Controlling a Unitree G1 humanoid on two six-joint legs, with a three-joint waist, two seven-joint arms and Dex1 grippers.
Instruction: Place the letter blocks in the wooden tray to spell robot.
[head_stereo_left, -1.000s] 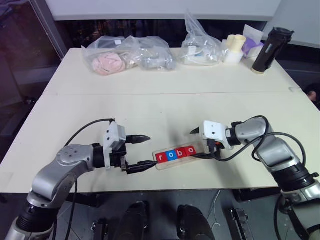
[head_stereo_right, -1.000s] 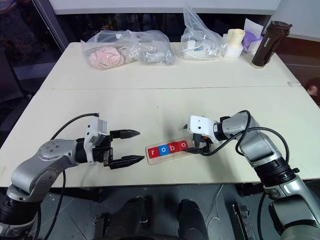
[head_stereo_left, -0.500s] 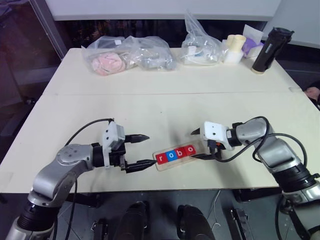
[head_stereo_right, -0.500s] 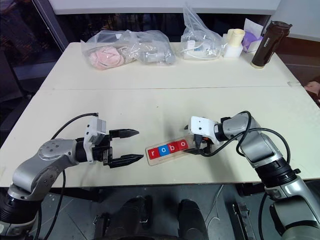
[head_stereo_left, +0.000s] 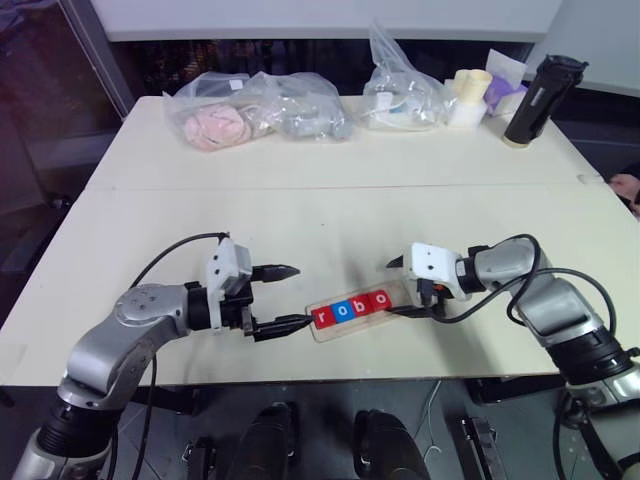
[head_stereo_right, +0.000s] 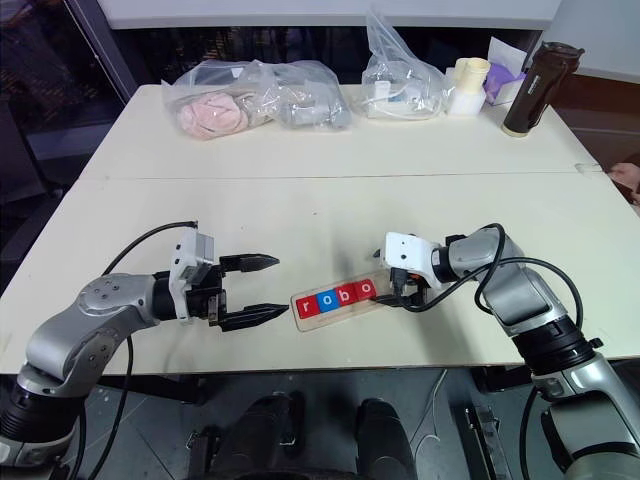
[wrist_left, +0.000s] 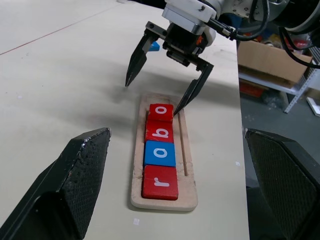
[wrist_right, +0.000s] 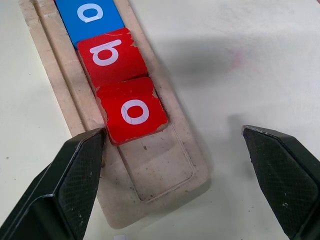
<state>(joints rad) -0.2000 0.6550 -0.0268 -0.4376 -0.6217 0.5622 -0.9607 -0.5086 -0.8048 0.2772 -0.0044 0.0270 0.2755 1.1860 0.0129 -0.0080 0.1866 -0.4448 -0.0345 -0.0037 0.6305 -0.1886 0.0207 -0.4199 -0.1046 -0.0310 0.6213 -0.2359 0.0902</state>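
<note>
I saw wooden tray (head_stereo_left: 355, 309) running L–R; empty end slot under right gripper (wrist_left: 166, 75), nearer arm; both grippers wide open, nothing held.

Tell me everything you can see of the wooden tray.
The wooden tray is a long, narrow strip of pale, light-tan wood with rounded corners and a shallow recess. It lies flat on the table near the front edge, between the two grippers. Four letter blocks sit in a row in it: a red r, a blue o, a red b and a red o. The last slot, at the end nearest the right gripper, is empty.
</note>
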